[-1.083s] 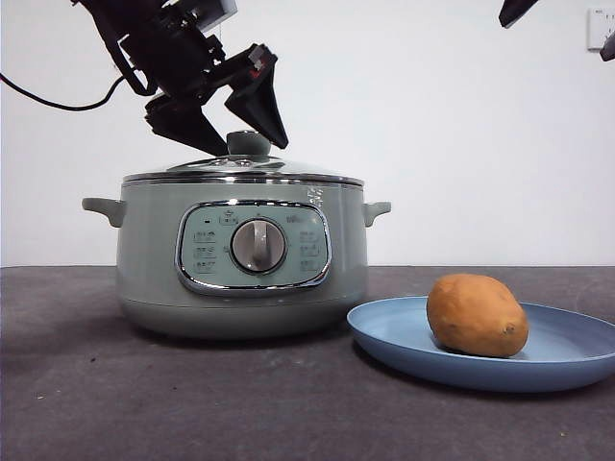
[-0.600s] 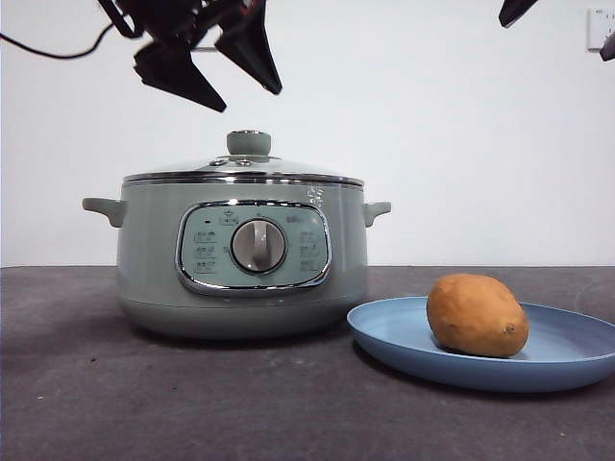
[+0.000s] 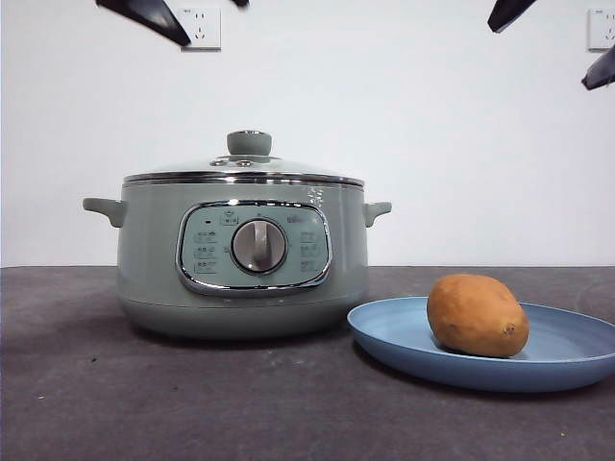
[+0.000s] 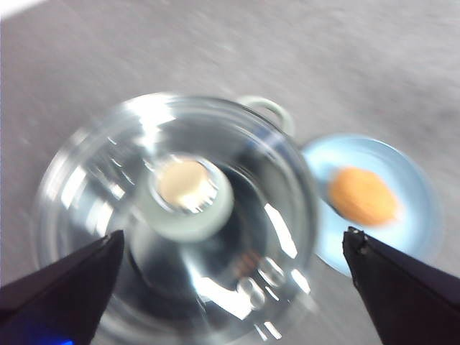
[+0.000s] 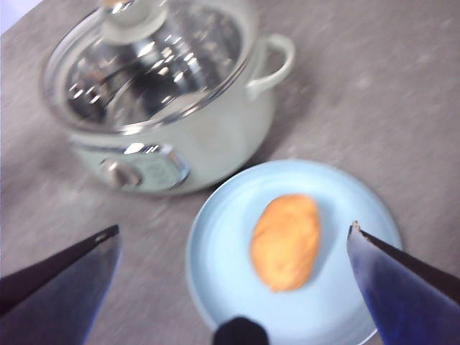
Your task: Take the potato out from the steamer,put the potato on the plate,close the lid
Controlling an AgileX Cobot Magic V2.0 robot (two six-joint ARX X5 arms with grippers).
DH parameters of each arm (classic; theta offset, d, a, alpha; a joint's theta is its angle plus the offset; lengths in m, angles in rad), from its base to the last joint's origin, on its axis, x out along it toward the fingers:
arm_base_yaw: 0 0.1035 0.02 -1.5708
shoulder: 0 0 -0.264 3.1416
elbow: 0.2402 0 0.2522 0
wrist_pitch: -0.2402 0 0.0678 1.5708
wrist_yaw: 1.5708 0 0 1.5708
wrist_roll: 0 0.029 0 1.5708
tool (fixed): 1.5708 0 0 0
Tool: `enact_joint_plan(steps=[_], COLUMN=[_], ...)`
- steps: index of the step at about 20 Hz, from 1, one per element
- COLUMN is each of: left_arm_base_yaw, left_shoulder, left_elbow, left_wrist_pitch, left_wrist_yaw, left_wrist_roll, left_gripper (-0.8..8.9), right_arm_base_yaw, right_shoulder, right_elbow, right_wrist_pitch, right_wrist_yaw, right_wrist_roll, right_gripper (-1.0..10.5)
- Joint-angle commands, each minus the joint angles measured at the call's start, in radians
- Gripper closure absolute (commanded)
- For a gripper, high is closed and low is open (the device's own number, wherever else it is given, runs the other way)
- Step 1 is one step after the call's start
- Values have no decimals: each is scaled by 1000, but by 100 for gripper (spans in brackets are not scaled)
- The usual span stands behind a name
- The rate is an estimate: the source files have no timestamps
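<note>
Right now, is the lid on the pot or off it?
On. The lid sits level on the pot, chrome rim flush all round, and the left pincer hangs open above it, touching nothing.

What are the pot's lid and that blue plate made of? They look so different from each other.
The lid looks like clear glass with a shiny metal rim: the wrist views see through it and it throws bright glints. Its knob is matte pale green, probably plastic. The plate is a dull, even light blue with no gloss, so likely plastic or melamine, though matte ceramic cannot be ruled out.
</note>
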Motion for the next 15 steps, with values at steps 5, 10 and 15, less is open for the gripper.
enact_joint_plan(steps=[5,10,15], left_arm_base_yaw=[-3,-6,-8], left_shoulder=[-6,-6,-6], left_elbow=[83,90,90], left_wrist_pitch=[-172,-208,-211], left_wrist_yaw=[85,84,85], left_wrist_roll=[2,2,2], left_gripper=[587,820,819], right_arm_base_yaw=[1,2,2], right_shoulder=[0,0,0], right_elbow=[2,2,2], right_wrist_pitch=[-37,-43,-43], right_wrist_yaw=[-78,-76,-70], right_wrist_roll=[16,15,15], right_gripper=[447,966,951])
